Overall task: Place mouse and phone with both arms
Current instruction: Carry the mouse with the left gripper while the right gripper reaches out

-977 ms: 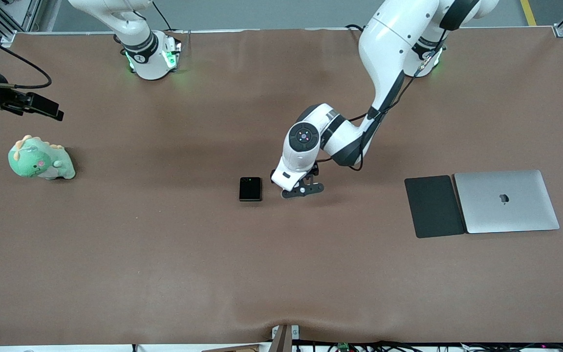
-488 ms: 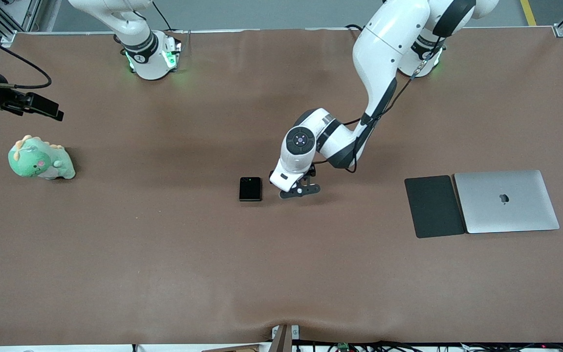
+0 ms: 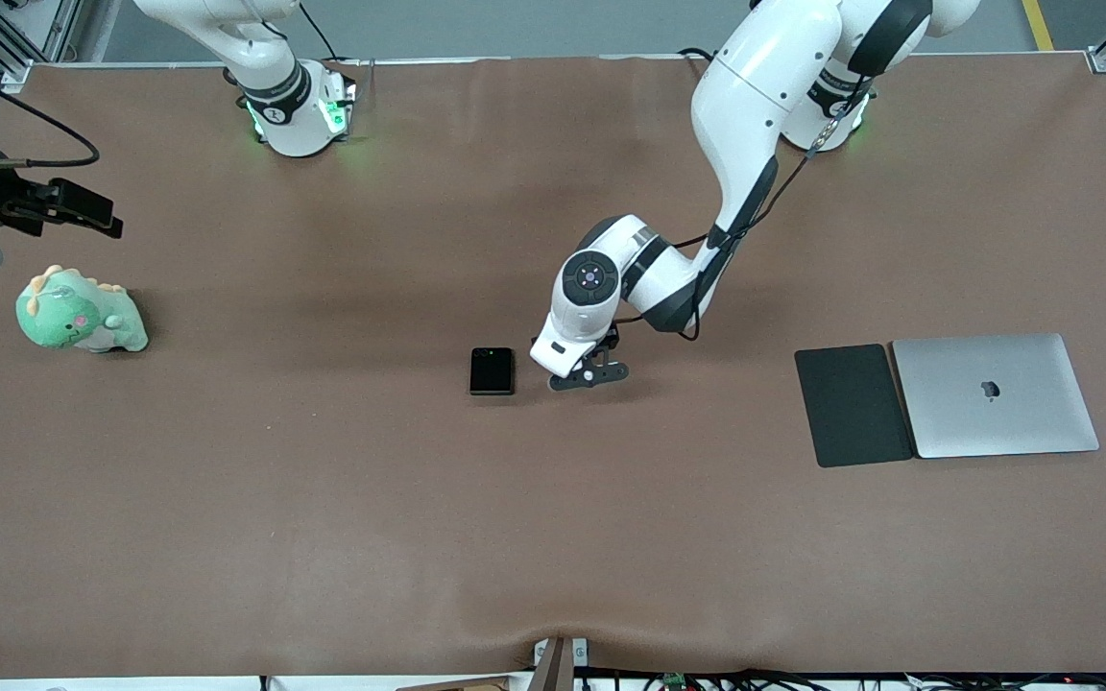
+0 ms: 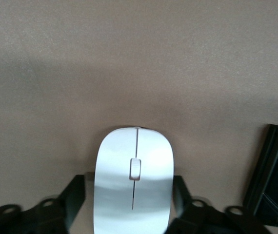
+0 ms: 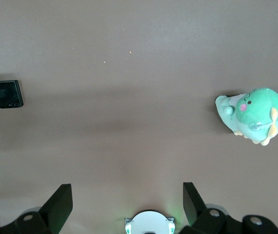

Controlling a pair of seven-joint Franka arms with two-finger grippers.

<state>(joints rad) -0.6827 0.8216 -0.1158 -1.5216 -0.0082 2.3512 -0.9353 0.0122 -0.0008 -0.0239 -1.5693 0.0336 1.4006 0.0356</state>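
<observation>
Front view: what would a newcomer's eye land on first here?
The left arm's tool is down at mid-table, its fingers flanking the glossy white oval mouse, beside the small black folded phone. A green plush dinosaur sits toward the right arm's end, where the right tool waits open.

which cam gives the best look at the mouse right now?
Left wrist view. The mouse fills the lower middle of it, its grey centre line plain, with the left gripper fingers on either side of it. In the front view the left arm's wrist hides it completely. The right wrist view shows only the phone and a green plush toy.
</observation>
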